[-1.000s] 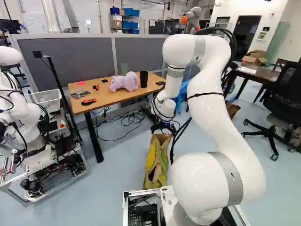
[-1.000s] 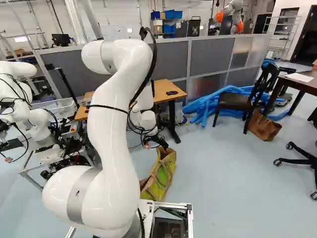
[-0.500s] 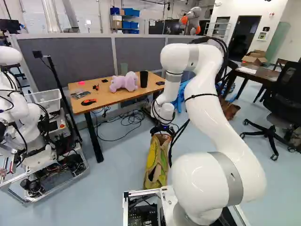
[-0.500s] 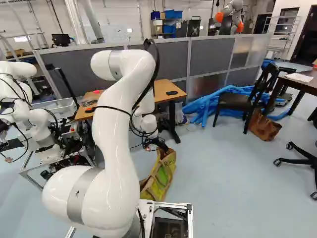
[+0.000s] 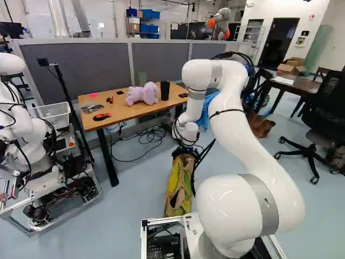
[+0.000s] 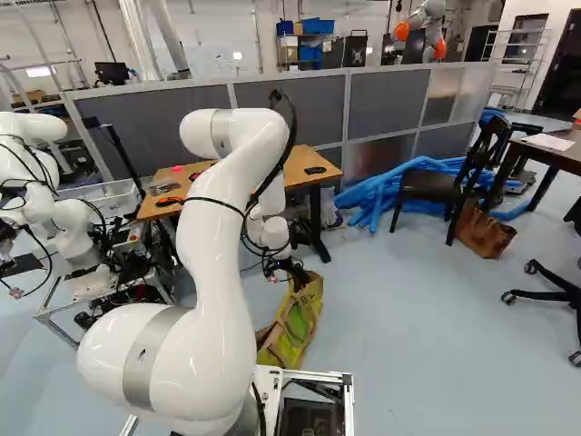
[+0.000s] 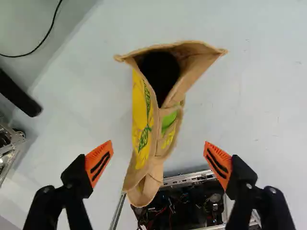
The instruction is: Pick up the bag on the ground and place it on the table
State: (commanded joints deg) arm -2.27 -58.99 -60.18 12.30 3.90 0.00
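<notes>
The pale blue-grey floor (image 5: 124,216) stretches beneath a wooden-topped table with black legs (image 5: 121,114). On that floor, near the table and just ahead of the robot's base, is the yellow, green and tan fabric-like bag (image 7: 140,103), mouth gaping. Above it, the black gripper with orange pads (image 7: 159,143) is released, its fingers spread wide and holding nothing. The bag looks light, soft and liable to fold; its tan upper edge seems the best hold. Green lettering marks its yellow side.
</notes>
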